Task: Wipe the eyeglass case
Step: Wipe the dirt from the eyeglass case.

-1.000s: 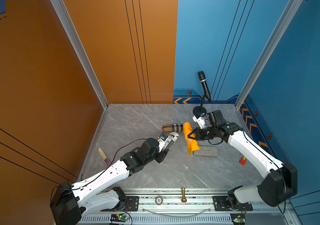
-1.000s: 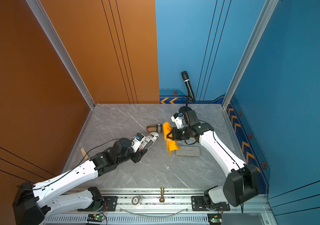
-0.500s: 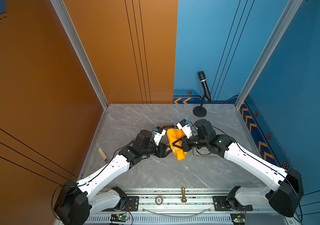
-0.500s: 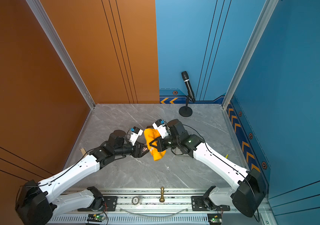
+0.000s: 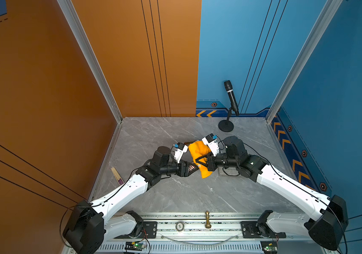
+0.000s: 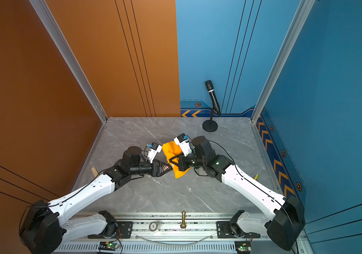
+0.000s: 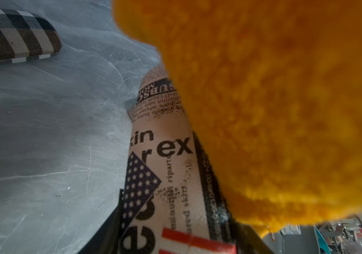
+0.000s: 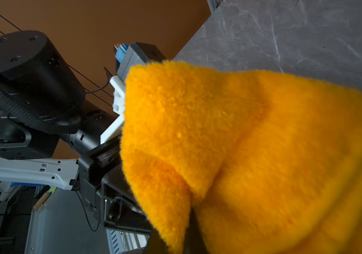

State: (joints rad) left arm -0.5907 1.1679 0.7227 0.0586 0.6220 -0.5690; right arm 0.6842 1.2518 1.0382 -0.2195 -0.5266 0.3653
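- Grey marbled tabletop (image 5: 175, 198) lies between an orange wall and a blue wall. A microphone (image 5: 231, 96) on a round stand is at the back, and a gold chess piece (image 5: 207, 220) stands on the front rail.
- 2 cases are in sight, both closed, so nothing inside either can be seen. The eyeglass case (image 7: 167, 176), in a newsprint pattern, is held over the middle of the table. A plaid case (image 7: 15, 37) lies flat on the marble, apart from it.
- Print on the eyeglass case reads "ex" and "kin" in large black letters, with "SUBSC" upside down on a black band farther along. A stars-and-stripes flag patch sits near the gripped end. The smaller lines are too fine to read.
- Left gripper (image 5: 188, 170) pinches 1 end of the eyeglass case. The case's long axis runs straight out from the jaws toward the right arm.
- Right gripper (image 5: 200, 158) has its jaws pressed together on an orange cloth (image 5: 198, 150), which lies against 1 long side of the case.
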